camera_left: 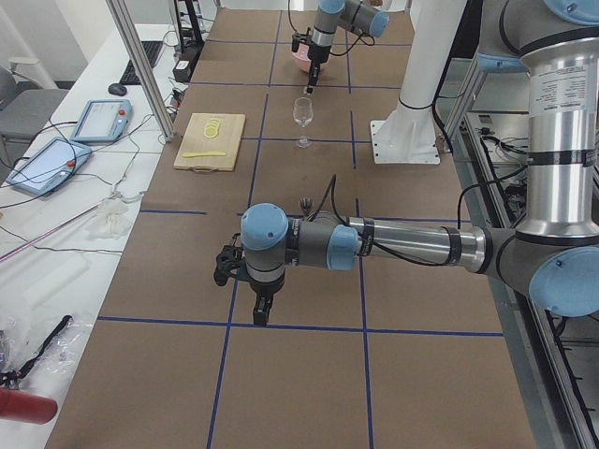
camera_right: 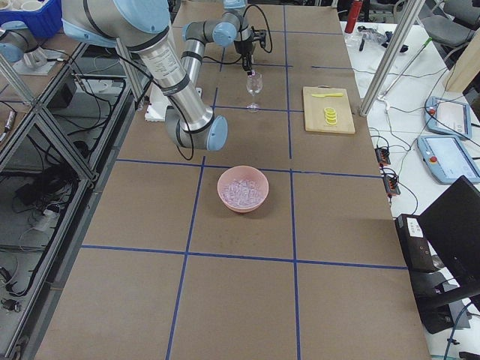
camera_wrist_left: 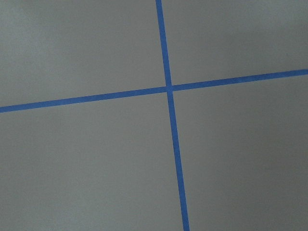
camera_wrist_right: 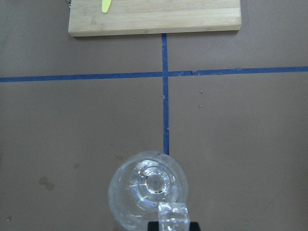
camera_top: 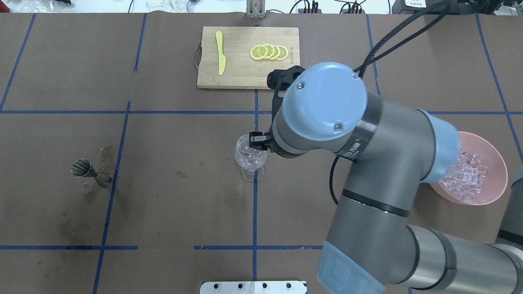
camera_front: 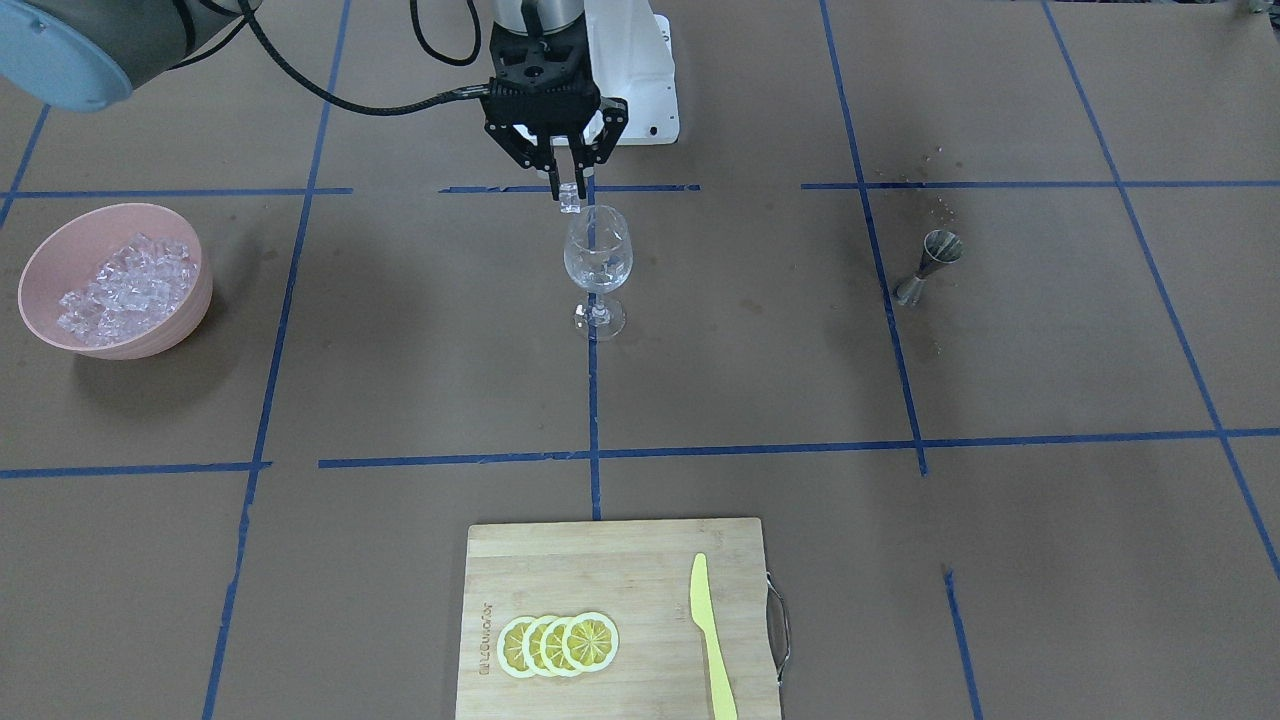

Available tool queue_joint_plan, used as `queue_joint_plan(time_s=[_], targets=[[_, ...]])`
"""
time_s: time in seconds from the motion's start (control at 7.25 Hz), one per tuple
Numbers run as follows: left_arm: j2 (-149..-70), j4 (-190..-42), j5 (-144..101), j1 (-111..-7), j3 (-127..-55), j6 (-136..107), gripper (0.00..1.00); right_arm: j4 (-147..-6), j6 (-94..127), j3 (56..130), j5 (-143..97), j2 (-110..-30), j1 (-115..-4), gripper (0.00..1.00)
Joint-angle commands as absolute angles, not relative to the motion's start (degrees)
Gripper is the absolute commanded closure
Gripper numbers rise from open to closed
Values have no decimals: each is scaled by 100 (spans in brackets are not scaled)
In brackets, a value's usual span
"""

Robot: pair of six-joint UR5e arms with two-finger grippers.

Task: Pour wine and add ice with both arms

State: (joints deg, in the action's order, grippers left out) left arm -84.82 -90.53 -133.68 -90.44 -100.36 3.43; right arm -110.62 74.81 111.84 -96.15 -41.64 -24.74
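Observation:
My right gripper [camera_front: 568,190] hangs just above the rim of a clear stemmed wine glass [camera_front: 598,255], shut on one ice cube [camera_front: 570,202]. The right wrist view shows that cube [camera_wrist_right: 173,215] over the near edge of the glass [camera_wrist_right: 144,187]. More ice [camera_front: 125,285] fills a pink bowl [camera_front: 190,300] far to the robot's right. I cannot make out any wine in the glass. A steel jigger [camera_front: 930,262] stands on the robot's left side. My left gripper [camera_left: 261,313] shows only in the exterior left view, low over bare table; I cannot tell its state.
A bamboo cutting board [camera_front: 600,560] with lemon slices [camera_front: 558,643] and a yellow knife [camera_front: 710,640] lies at the operators' edge. Damp stains [camera_top: 73,226] mark the paper around the jigger [camera_top: 88,171]. Blue tape lines [camera_wrist_left: 168,89] cross the brown table.

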Motion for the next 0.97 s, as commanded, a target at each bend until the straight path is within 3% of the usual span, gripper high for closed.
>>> queue_joint_plan(time_s=[0.0,0.69,0.83], targets=[[-8481,-9053,-13368,-9044,-10037,343,0,-11065,7550,10978,-9536,-4008,-2382,100],[-8481,-9053,-13368,-9044,-10028,343,0,-11030,7515,10819,-9211,-3973,-2382,100],[-8481,-9053,-13368,-9044,-10028,343,0,-11030,7497,10819,-9211,-3973,-2356,72]])
